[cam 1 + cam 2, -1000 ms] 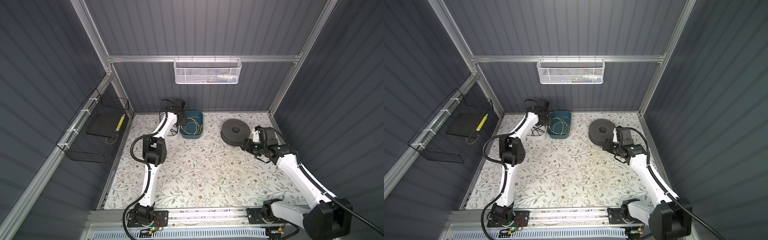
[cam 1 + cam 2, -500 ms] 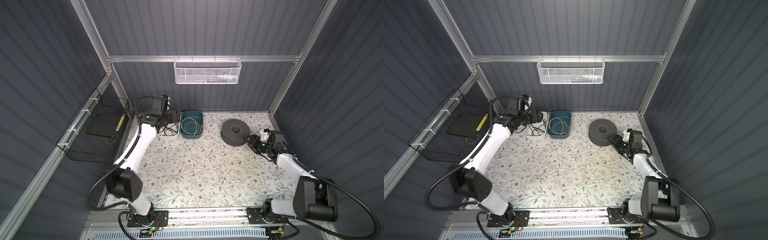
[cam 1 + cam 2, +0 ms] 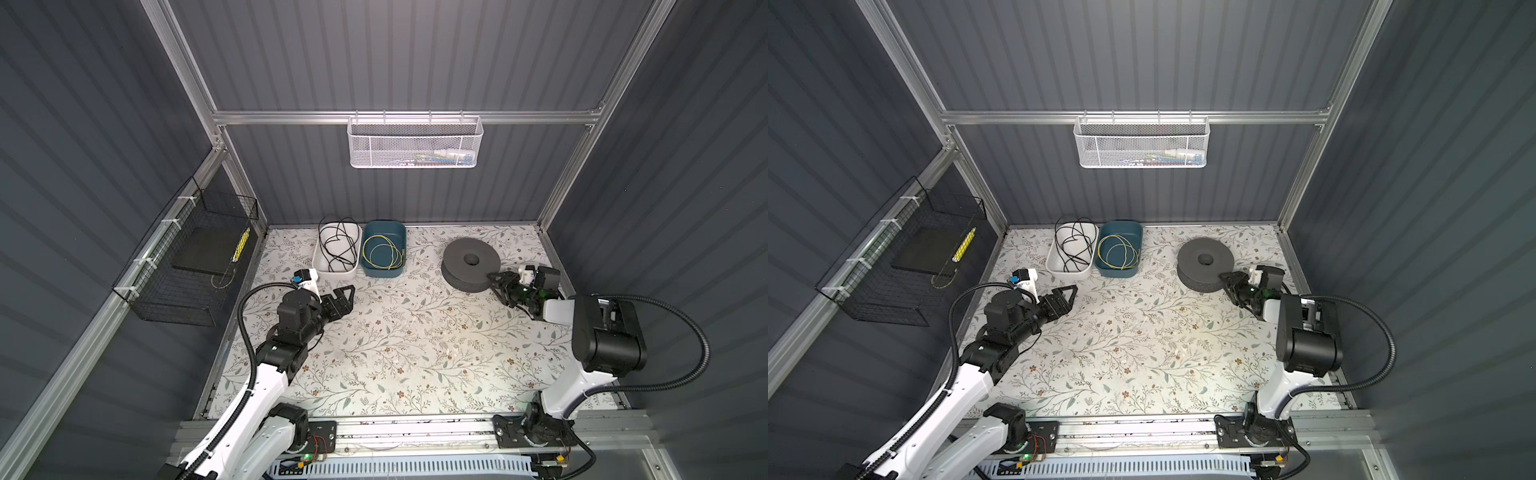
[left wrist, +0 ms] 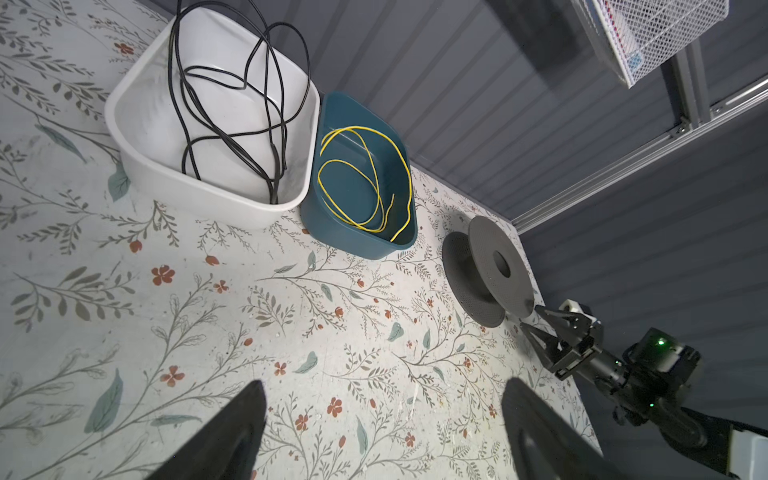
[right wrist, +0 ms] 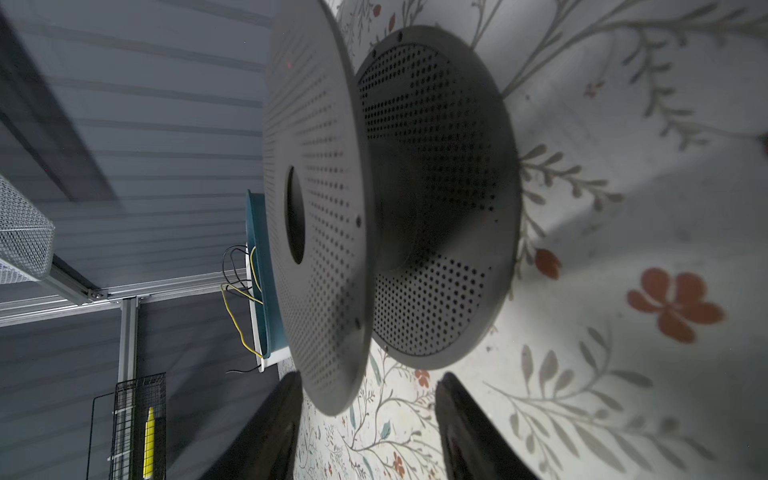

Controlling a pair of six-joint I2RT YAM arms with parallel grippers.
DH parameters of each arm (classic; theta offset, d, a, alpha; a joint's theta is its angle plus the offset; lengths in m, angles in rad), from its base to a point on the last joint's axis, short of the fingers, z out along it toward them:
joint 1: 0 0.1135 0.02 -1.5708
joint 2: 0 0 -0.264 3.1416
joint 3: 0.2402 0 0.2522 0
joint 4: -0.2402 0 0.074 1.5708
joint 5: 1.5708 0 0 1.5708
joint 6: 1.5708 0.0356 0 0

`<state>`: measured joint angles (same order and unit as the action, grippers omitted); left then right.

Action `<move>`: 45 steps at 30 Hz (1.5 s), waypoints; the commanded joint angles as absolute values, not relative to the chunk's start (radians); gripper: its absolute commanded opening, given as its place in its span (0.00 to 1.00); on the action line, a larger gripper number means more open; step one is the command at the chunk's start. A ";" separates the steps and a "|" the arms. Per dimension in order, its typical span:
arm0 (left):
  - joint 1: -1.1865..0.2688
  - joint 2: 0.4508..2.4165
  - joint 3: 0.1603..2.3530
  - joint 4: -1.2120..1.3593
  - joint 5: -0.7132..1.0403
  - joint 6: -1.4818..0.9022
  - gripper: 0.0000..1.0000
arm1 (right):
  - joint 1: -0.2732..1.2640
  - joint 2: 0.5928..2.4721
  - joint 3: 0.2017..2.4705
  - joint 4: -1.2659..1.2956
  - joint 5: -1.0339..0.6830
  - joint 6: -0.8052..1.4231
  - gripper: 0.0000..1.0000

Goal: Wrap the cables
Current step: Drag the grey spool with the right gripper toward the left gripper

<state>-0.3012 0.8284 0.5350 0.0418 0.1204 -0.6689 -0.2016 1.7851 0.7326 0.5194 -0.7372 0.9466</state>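
Left gripper open, empty; fingers cut off by its wrist view's edge. Thin black wire lies tangled in the white plastic tub, thin yellow wire coiled in the teal tub alongside; ends indistinct. Right gripper open, jaws astride the rim of the dark grey perforated spool, which hides most of both tubs there.

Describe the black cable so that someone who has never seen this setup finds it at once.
On the floral table, look at the far edge by the back wall, where two tubs stand side by side. The black cable lies in loose loops in the white tub, the left one in both top views. Beside it the teal tub holds a yellow wire instead.
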 commanded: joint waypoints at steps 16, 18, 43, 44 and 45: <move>-0.301 0.924 0.600 0.367 0.183 -0.712 0.92 | -0.205 1.990 0.776 1.105 -0.839 1.238 0.30; -0.301 0.920 0.609 0.353 0.182 -0.701 0.92 | -0.204 2.003 0.780 1.148 -0.845 1.273 0.25; -0.301 0.858 0.701 0.175 0.118 -0.609 0.93 | -0.056 1.825 0.730 1.408 -0.868 1.525 0.00; -0.301 0.856 0.705 0.169 0.114 -0.606 0.93 | -0.036 1.809 0.720 1.406 -0.867 1.527 0.00; -0.301 0.853 0.710 0.160 0.110 -0.602 0.93 | -0.010 1.790 0.705 1.407 -0.864 1.529 0.00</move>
